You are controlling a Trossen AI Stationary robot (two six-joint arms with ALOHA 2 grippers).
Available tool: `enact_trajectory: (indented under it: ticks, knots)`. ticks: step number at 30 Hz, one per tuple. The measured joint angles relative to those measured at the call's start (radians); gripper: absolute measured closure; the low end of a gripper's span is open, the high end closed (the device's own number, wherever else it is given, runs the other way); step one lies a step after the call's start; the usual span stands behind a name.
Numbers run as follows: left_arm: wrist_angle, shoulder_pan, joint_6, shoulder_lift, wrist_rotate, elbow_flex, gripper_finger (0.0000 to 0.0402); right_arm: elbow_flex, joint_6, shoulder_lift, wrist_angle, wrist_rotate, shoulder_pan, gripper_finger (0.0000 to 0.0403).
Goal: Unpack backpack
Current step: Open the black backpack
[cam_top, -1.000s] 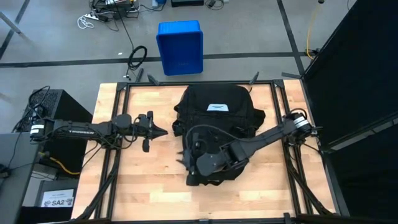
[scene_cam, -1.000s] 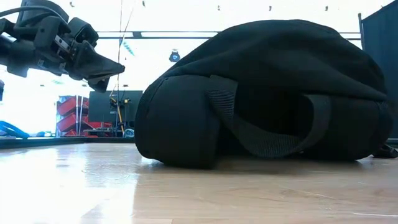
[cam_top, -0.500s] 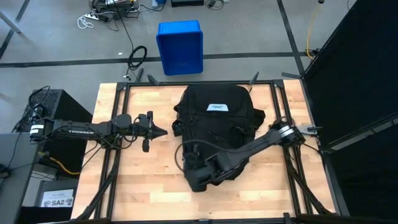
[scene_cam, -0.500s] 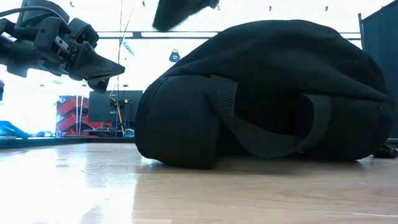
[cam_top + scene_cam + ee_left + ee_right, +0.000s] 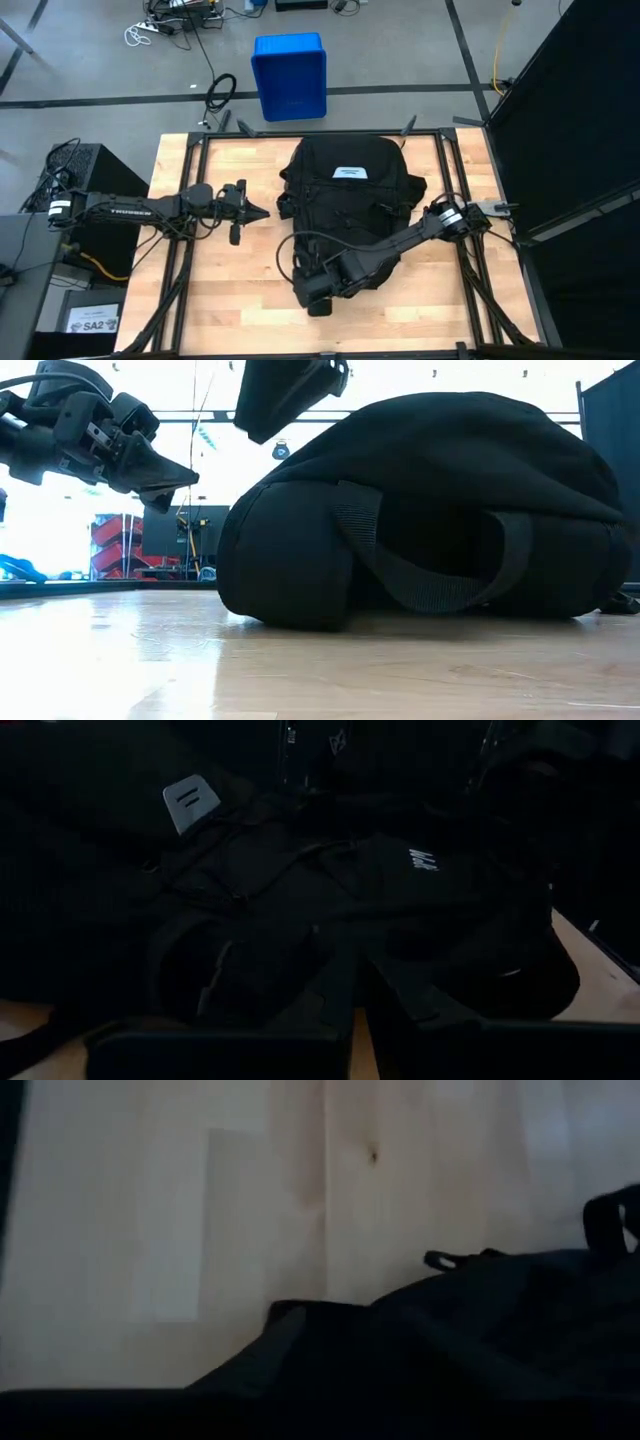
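Observation:
The black backpack (image 5: 352,205) lies flat on the wooden table, its white label (image 5: 348,172) facing up. In the low view it bulks wide (image 5: 450,500), with a strap looping along its near side (image 5: 420,588). My right arm reaches across it from the table's right. My right gripper (image 5: 318,292) hangs tipped downward over the backpack's near left corner, and the low view shows it (image 5: 285,395) above the fabric. My left gripper (image 5: 256,212) waits shut, left of the backpack and above the table (image 5: 165,482), pointing at the bag (image 5: 300,900).
A blue plastic bin (image 5: 290,75) stands on the floor beyond the table's far edge. Black frame rails (image 5: 190,160) run along the table's sides. A dark curtain (image 5: 580,120) closes off the right. Bare wood (image 5: 230,290) shows left of and in front of the backpack.
My right gripper has come down and tipped steeply downward, moving toward the table's near edge to the backpack's near left corner. It has entered the low view from above. The backpack has kept its place.

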State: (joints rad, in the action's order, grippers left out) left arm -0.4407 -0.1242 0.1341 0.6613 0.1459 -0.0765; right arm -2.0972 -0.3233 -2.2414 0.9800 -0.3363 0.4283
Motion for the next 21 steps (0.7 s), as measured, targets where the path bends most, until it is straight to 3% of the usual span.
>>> enact_trajectory:
  ticks: [7,12,16,21]
  knots:
    - [-0.002,0.000,-0.002,0.000,0.000,0.000,0.0401,0.003,-0.025,0.000,0.045,-0.010,-0.027,0.0155]
    - [-0.001,0.000,-0.002,0.000,0.000,0.000,0.0401,0.063,-0.112,0.002,0.121,-0.005,-0.051,0.0145]
    - [0.009,0.000,-0.002,0.000,0.000,0.000,0.0401,0.097,-0.172,0.002,0.224,0.051,-0.055,0.0207]
    - [0.015,0.000,0.000,0.000,0.000,0.000,0.0401,0.100,-0.255,0.002,0.285,0.093,-0.027,0.0365]
